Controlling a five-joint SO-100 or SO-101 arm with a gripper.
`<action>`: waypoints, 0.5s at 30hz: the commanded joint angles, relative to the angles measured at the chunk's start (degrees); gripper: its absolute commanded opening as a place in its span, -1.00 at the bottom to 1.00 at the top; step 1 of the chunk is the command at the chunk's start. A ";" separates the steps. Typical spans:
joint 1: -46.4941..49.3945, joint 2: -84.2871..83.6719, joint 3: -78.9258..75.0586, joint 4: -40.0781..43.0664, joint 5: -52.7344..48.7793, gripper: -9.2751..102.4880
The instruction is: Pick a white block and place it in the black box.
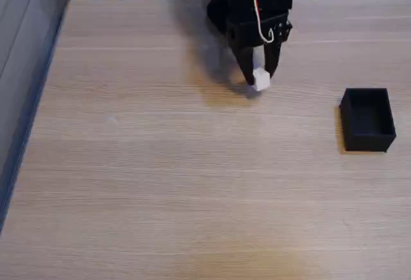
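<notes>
1. Nearest you is bare pale wood-grain tabletop (192, 216), nothing on it at six o'clock.
2. Over at three o'clock sits your target, the small matte black open-topped box (367, 119). It looks empty from here, so the placing is not done.
3. Up at twelve o'clock, you've got the black two-finger gripper (260, 78) pointing down from the black arm with its red and white wires (257, 7).
4. Look at the tip: the tiny plain white cube (261, 79) sits right between the fingers, which are clamped on it. It's at or barely off the table; you can't quite tell which from this fixed view, though a shadow pools just beneath.
5. By my read, the pick is made or all but made. What's left for you: lift clear, swing toward four o'clock from the cube, well apart from where you are, hover over the box and let go.
6. Mind the thin box walls; a low carry could nudge it.
</notes>
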 commanded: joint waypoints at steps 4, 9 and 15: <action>-14.50 3.96 -3.25 -3.60 2.55 -0.83; -21.97 -3.78 -8.88 -10.11 1.49 -0.83; -25.22 -16.52 -15.56 -17.75 0.09 -0.83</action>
